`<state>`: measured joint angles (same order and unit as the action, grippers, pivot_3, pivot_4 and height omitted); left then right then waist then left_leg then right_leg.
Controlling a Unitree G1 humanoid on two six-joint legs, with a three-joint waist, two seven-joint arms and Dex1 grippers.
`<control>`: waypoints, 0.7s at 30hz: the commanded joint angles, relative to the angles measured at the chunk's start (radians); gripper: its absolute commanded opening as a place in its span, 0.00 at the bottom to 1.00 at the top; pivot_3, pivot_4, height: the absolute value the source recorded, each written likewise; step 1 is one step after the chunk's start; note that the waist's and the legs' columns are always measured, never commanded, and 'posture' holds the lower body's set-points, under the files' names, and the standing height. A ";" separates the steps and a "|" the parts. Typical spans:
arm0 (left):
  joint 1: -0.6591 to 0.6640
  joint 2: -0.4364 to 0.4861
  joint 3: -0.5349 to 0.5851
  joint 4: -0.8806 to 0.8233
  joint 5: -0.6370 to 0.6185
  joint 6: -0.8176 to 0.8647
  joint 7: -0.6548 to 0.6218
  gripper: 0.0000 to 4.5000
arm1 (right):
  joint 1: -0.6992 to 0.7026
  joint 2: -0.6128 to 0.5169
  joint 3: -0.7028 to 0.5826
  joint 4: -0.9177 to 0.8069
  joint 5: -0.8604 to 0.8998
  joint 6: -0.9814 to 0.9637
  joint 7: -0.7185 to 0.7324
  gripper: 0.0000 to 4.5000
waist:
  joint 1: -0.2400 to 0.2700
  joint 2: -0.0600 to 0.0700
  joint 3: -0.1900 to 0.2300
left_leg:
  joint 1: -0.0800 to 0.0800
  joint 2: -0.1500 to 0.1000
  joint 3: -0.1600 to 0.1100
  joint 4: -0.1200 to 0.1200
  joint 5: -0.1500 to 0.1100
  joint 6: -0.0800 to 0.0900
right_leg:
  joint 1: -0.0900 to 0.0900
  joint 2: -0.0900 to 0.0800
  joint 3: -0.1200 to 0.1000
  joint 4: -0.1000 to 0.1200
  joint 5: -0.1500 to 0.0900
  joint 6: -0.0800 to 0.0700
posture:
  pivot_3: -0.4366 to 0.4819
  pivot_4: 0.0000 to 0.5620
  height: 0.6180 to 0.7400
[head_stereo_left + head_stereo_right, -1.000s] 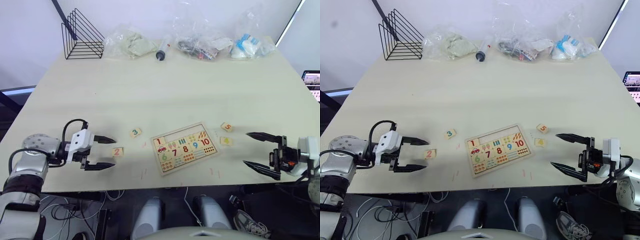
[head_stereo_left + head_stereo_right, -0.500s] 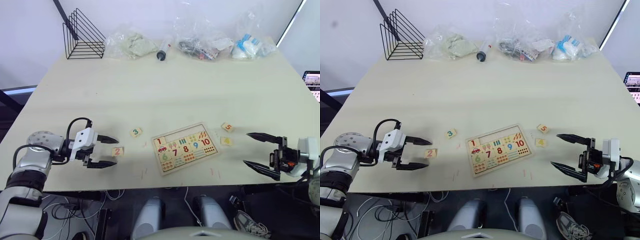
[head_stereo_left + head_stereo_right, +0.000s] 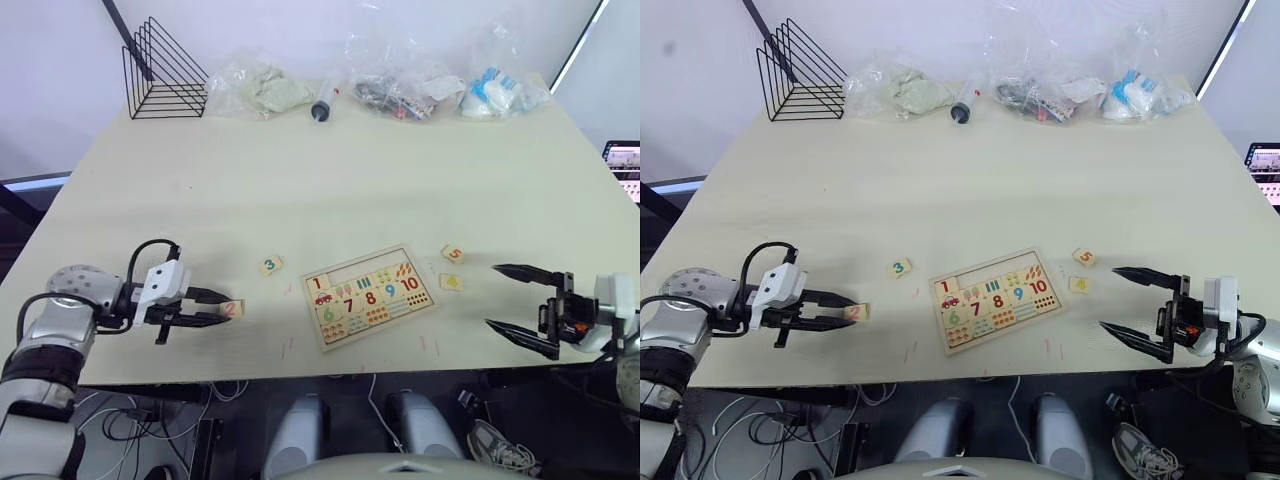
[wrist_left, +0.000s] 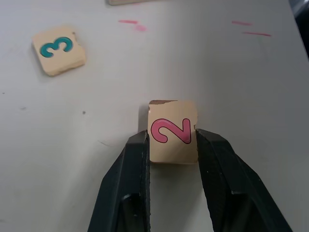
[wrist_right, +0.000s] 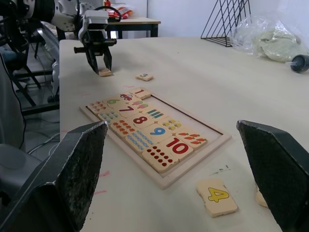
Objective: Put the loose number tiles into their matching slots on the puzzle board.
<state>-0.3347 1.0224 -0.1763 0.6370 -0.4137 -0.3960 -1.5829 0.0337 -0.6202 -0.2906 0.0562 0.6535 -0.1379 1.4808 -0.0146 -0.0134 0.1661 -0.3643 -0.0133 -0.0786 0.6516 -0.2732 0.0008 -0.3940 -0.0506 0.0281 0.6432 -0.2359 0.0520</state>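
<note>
Board (image 3: 370, 294): flat pale wooden tray with a raised frame, lying askew near the table's front edge; printed numbers 6 to 10 and counting pictures.
Slots (image 3: 375, 268): row of pale recesses along the board's far long edge; the leftmost holds tile 1 (image 3: 318, 283), the others are bare.
Tile 2 (image 4: 172, 130): pink numeral, flat on the table left of the board, between the left gripper's fingertips (image 4: 140, 145), which touch its sides.
Tile 3 (image 3: 270, 265): teal numeral, flat, between tile 2 and the board.
Tile 5 (image 3: 453, 254): orange numeral, just right of the board.
Tile 4 (image 3: 451, 282): yellow numeral, just in front of tile 5.
</note>
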 commanded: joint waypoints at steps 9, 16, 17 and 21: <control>0.190 0.144 0.218 -0.556 -0.144 0.415 0.104 0.20 | 0.032 0.022 -0.021 -0.031 0.009 -0.032 -0.024 1.00 | 0.001 0.000 0.000 | 0.000 0.003 0.000 0.000 0.000 0.000 | 0.000 0.000 0.000 0.000 0.000 0.000 | 0.48 0.27 1.00; 0.109 0.123 0.241 -0.836 -0.186 0.760 0.307 0.20 | 0.070 0.052 -0.016 -0.053 -0.013 -0.066 -0.068 1.00 | 0.004 0.000 0.000 | 0.000 0.003 0.000 0.000 0.000 0.000 | 0.000 0.001 0.000 0.000 0.000 0.000 | 0.48 0.27 1.00; 0.079 0.113 0.229 -0.867 -0.189 0.805 0.332 0.20 | 0.077 0.056 -0.016 -0.053 -0.018 -0.072 -0.074 1.00 | 0.003 0.000 0.000 | 0.000 0.003 -0.001 0.000 0.000 0.000 | 0.000 0.001 0.000 0.000 0.000 0.000 | 0.48 0.27 1.00; -0.009 0.078 0.174 -0.942 -0.157 0.909 0.391 0.20 | 0.094 0.062 -0.021 -0.046 -0.029 -0.098 -0.087 1.00 | -0.001 0.000 0.001 | 0.000 0.000 0.000 0.000 0.000 0.000 | 0.001 0.001 0.000 0.000 0.000 0.000 | 0.48 0.27 1.00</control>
<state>-0.3202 1.1036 0.0131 -0.2676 -0.5780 0.4736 -1.2135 0.1218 -0.5556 -0.2906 0.0356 0.6193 -0.2107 1.4011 -0.0153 -0.0134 0.1666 -0.3640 -0.0134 -0.0782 0.6515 -0.2732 0.0008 -0.3935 -0.0500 0.0288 0.6429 -0.2360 0.0521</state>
